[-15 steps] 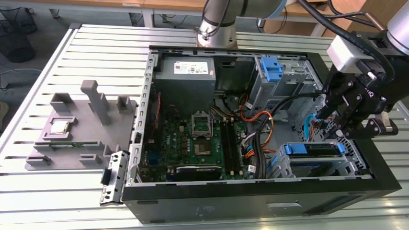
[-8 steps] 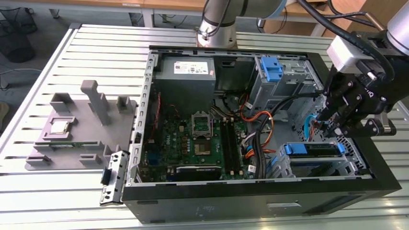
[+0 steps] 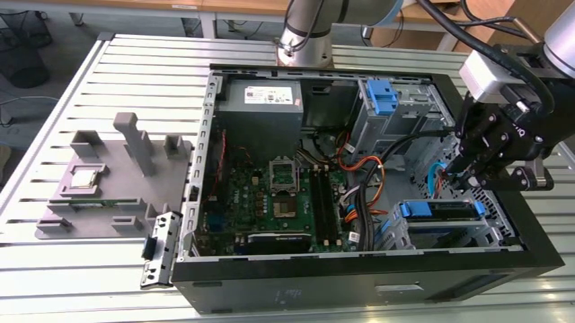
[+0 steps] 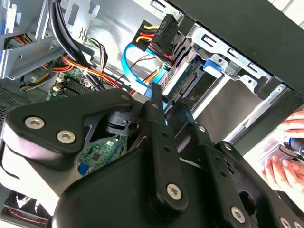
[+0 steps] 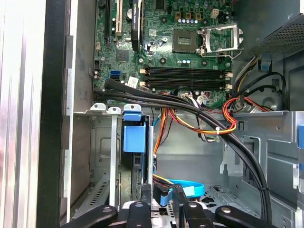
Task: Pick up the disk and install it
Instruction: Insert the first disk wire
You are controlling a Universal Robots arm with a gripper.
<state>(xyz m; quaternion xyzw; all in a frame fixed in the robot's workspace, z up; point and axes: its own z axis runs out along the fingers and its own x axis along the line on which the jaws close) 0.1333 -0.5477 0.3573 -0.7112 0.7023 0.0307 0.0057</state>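
The disk (image 3: 440, 210), a drive in a blue carrier, sits in the lower drive bay at the case's front corner, on the exterior view's right. The first wrist view shows it edge-on by its blue carrier tab (image 5: 134, 137). Its connector end (image 4: 183, 78) appears in the second wrist view. My gripper (image 3: 458, 178) hangs inside the case just past that end of the disk. Its fingers are part open around the plug of a blue flat cable (image 5: 190, 187), seen between them in both wrist views (image 4: 137, 80).
Black, orange and red cable bundles (image 5: 209, 118) run close beside the gripper. A lone blue bracket (image 3: 382, 97) stands in the upper bay. The motherboard (image 3: 287, 195) lies to the exterior view's left. A grey fixture with a chip (image 3: 85, 178) sits outside the case. A person's hand (image 4: 285, 161) is beyond the case wall.
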